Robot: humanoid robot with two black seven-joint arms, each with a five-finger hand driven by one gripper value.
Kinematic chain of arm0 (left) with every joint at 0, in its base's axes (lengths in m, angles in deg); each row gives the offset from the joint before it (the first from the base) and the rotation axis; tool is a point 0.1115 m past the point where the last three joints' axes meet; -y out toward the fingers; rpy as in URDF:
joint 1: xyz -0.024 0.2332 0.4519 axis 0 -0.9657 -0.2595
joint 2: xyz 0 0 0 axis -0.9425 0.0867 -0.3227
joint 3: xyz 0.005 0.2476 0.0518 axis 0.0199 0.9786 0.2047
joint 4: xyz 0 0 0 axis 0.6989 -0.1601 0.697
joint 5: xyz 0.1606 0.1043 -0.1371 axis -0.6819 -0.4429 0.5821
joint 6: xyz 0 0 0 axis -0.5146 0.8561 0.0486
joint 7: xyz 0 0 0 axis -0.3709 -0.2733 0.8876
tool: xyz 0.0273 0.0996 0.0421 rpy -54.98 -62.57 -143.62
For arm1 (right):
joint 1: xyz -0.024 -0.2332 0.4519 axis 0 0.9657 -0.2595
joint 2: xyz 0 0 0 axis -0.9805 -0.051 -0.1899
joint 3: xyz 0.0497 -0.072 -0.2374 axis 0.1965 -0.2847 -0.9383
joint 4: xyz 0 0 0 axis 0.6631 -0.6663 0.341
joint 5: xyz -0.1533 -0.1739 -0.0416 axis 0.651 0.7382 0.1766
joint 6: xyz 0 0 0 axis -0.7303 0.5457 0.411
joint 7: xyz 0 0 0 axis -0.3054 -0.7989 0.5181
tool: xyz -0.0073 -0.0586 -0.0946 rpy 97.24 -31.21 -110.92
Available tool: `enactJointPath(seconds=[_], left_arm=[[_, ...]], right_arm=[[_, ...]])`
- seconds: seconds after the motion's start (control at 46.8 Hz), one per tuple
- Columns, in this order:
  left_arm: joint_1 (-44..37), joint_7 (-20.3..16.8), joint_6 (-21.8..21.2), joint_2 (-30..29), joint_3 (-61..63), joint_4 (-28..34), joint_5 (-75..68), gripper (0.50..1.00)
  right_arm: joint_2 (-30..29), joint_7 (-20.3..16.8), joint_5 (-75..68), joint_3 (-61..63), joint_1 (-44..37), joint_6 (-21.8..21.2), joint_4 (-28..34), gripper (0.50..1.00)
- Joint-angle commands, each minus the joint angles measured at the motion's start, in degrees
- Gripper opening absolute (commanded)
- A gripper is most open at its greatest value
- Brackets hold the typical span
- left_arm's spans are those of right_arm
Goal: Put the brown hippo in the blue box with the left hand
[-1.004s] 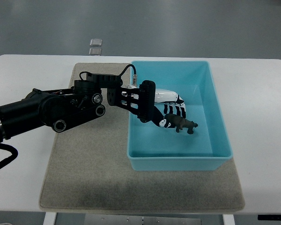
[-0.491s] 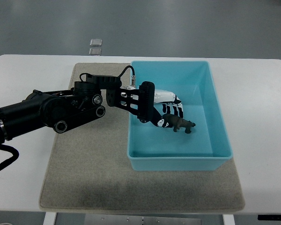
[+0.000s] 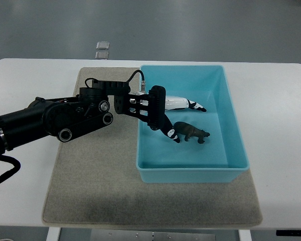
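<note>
The brown hippo (image 3: 192, 133) stands on the floor of the blue box (image 3: 234, 128), near its middle, head pointing right. My left hand (image 3: 183, 119) reaches over the box's left wall, its black-and-white fingers (image 3: 188, 104) spread apart. One fingertip lies just left of the hippo's rear; the others point right above it. Nothing is held in the hand. The black left arm (image 3: 55, 118) comes in from the picture's left edge across the mat.
A grey-beige mat (image 3: 95, 186) lies under the box on the white table (image 3: 276, 100). Two small clear items (image 3: 102, 49) sit on the floor beyond the table's far edge.
The left hand's fingers have spread and let go of the hippo, which now stands free on the box floor. The arm has hardly moved.
</note>
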Motion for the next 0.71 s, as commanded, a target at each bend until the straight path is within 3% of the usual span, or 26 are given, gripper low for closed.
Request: enactJointPath(seconds=[0.0, 0.299, 0.684], left_arm=[[-0.01, 0.00, -0.02, -0.29, -0.49, 0.01, 2.24, 0.990], [-0.01, 0.00, -2.57, -1.70, -6.37, 0.09, 11.03, 0.994], [-0.01, 0.00, -2.57, -6.09, -16.04, 0.18, 18.85, 0.994]], right_arm=[[0.00, 0.00, 0.00, -0.01, -0.01, -0.03, 0.00, 0.936], [0.00, 0.00, 0.00, -0.01, -0.02, -0.02, 0.00, 0.936], [0.00, 0.00, 0.00, -0.01, -0.02, -0.02, 0.00, 0.936]])
